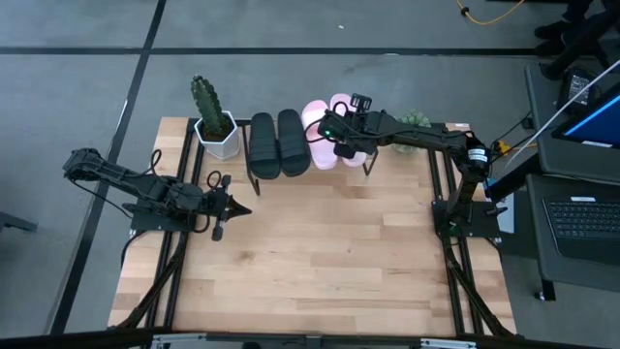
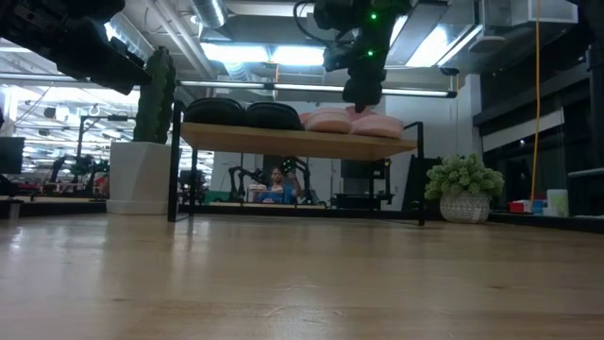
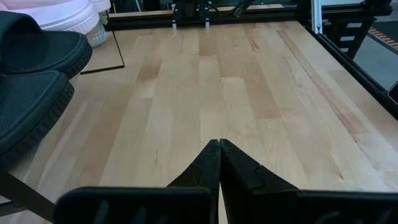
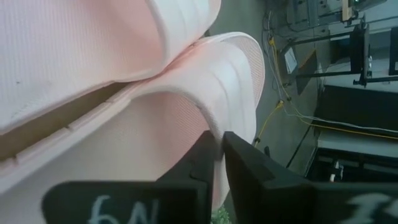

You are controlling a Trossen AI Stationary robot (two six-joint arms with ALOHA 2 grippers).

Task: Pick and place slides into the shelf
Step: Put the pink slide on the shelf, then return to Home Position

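Note:
Two black slides (image 1: pixel 276 145) (image 2: pixel 245 112) and two pale pink slides (image 1: pixel 325 131) (image 2: pixel 354 122) lie side by side on the shelf's wooden plank (image 2: pixel 283 142), soles down. The shelf stands at the table's far edge on thin black legs. My right gripper (image 1: pixel 343 147) (image 2: pixel 362 102) (image 4: pixel 221 140) hangs over the pink pair, shut on one pink slide (image 4: pixel 124 162); the other pink slide (image 4: pixel 74 43) lies beside it. My left gripper (image 1: pixel 240 207) (image 3: pixel 219 146) is shut and touches nothing, high over the table near the shelf's left leg, beside the black slides (image 3: pixel 28 74). My right gripper pinches the curved edge of one pink slide's strap (image 4: pixel 210 121) between its two fingers, which come from above, pointing down. In the low view that slide rests on the shelf plank next to the other pink slide.
A cactus in a white pot (image 1: pixel 215 124) (image 2: pixel 142 170) stands just left of the shelf. A small green plant in a pot (image 1: pixel 417 121) (image 2: pixel 462 189) stands to its right. The bare wooden tabletop (image 1: pixel 329 252) spreads toward the near edge. A person (image 2: pixel 278 184) sits far behind.

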